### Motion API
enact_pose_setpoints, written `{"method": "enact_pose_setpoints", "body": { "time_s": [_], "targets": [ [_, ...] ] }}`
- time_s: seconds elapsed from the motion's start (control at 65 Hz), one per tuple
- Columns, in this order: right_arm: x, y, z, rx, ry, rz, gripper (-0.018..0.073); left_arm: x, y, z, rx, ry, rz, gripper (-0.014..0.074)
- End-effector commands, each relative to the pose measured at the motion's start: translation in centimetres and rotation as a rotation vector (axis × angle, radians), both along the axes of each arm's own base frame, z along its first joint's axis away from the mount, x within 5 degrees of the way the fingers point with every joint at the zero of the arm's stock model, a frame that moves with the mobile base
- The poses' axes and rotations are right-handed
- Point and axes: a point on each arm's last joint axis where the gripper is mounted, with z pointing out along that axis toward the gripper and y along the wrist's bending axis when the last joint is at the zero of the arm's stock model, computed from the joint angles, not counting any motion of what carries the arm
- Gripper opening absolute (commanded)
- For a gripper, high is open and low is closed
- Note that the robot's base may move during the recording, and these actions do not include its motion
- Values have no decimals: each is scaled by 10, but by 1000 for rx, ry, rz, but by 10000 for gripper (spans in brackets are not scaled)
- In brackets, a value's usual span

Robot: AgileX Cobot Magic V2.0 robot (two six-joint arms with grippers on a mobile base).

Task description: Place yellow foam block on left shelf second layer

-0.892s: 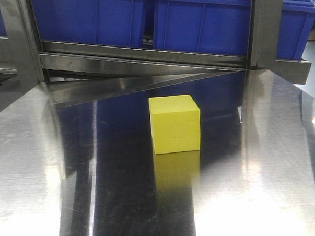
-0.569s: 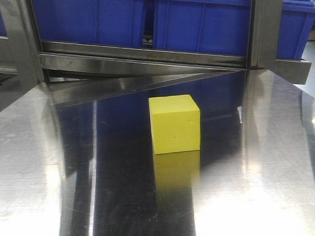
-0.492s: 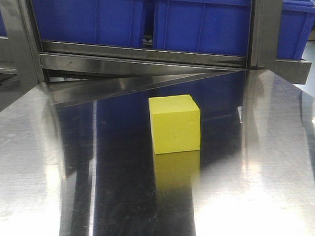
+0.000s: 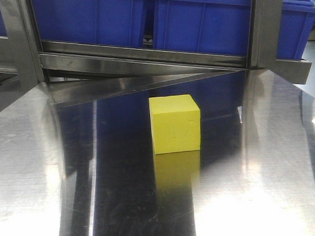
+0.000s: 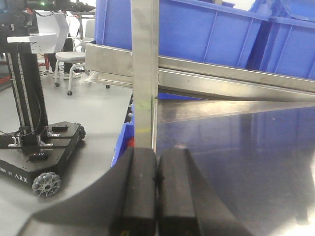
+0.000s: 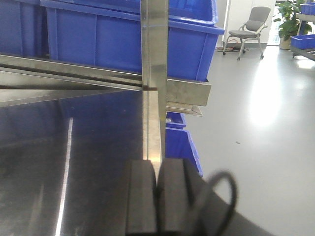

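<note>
Yellow foam block [image 4: 175, 124] sitting on the steel desk [image 4: 265, 186].
I am seeing the left gripper [image 5: 156, 191] and right gripper [image 6: 157, 196] both closed, gripping nothing.

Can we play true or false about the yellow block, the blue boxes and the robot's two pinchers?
1. The yellow foam block sits on the shiny metal table. True.
2. The left gripper is holding the block. False: its fingers are pressed together with nothing between them.
3. The bins on the shelf behind the block are blue. True.
4. The right gripper is wide open. False: it is shut and empty.
5. The block is inside one of the bins. False: it stands alone on the table, in front of them.
</note>
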Motion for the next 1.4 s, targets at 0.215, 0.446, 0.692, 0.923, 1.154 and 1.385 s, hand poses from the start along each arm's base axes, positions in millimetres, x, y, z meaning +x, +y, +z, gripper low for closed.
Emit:
{"method": "enact_pose_setpoints", "body": {
  "time_s": [0.215,0.446,0.692,0.923,1.154,1.385],
  "targets": [
    [-16,0,97,-7,-253,-3,57,1,-1,-2,-7,-47,-16,136],
    [16,2,155,-1,-57,30,120,1,-1,-2,-7,-47,-16,136],
    [66,27,193,-21,148,217,501,1,-1,-2,-7,-47,-16,136],
    [117,78,194,-191,467,397,633,1,-1,-2,-7,-47,-16,136],
    [152,146,195,-227,681,516,633,1,-1,-2,-7,-47,-16,136],
    [185,204,182,26,929,374,633,1,-1,-2,-7,-47,-16,136]
  ]
}}
